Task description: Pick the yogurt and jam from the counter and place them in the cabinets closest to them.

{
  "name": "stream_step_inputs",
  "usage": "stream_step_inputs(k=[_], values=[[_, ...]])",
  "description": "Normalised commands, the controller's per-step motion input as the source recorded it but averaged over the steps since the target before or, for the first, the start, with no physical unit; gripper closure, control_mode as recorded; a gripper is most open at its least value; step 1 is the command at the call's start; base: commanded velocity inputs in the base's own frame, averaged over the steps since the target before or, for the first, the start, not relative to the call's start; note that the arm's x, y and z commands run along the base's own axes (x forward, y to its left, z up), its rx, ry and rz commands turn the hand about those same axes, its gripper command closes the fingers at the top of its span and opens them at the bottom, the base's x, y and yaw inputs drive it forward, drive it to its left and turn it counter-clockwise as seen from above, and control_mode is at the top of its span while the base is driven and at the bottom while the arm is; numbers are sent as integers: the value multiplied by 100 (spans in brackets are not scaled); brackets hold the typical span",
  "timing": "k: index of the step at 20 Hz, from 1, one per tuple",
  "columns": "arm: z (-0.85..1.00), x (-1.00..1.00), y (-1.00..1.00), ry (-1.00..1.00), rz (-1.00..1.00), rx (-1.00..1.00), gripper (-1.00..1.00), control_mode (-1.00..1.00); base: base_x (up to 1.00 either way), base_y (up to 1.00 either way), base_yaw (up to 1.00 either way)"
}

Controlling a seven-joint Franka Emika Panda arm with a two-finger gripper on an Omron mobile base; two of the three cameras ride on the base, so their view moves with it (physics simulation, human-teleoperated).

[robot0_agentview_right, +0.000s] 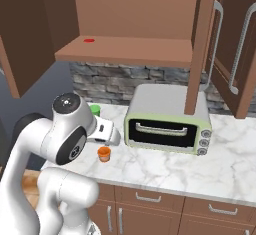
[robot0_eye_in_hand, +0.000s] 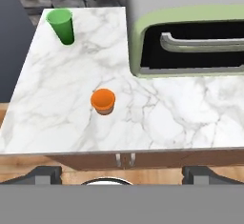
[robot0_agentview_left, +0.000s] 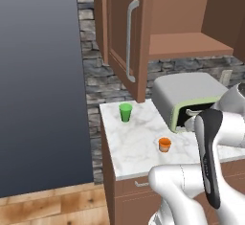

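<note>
Two small pots stand on the marble counter [robot0_eye_in_hand: 62, 118]; no label on either is readable. The tall green tapered cup [robot0_eye_in_hand: 62, 25] [robot0_agentview_left: 126, 112], which I take for the yogurt, stands near the back left corner. The short orange pot [robot0_eye_in_hand: 103, 101] [robot0_agentview_left: 164, 144] [robot0_agentview_right: 104, 153], which I take for the jam, sits nearer the front edge. My gripper [robot0_eye_in_hand: 124, 175] hovers above and in front of the orange pot, open wide, with nothing between its fingertips [robot0_eye_in_hand: 45, 174]. The cabinets above stand open, with a flat red item on a wooden shelf [robot0_agentview_left: 186, 47] [robot0_agentview_right: 125, 49].
A pale green toaster oven [robot0_eye_in_hand: 190, 37] [robot0_agentview_right: 167, 121] fills the counter's right side under the shelf. An open cabinet door [robot0_agentview_left: 124, 42] hangs above the green cup. A dark grey panel [robot0_agentview_left: 38, 75] bounds the counter's left end. Drawers [robot0_agentview_right: 150, 199] run below.
</note>
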Motion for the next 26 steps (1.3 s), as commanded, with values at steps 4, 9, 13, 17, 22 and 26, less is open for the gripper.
stream_step_inputs(k=[4,9,13,17,22,26], values=[[-34,0,15,0,0,0,-100,-100,0,0,0],[-36,0,17,0,0,0,-100,-100,0,0,0],[-35,3,17,-2,0,0,-100,-100,0,0,0],[-33,9,17,-3,0,0,-100,-100,0,0,0],[-30,18,16,-7,0,0,-100,-100,0,0,0],[-28,23,12,-12,0,0,-100,-100,0,0,0]])
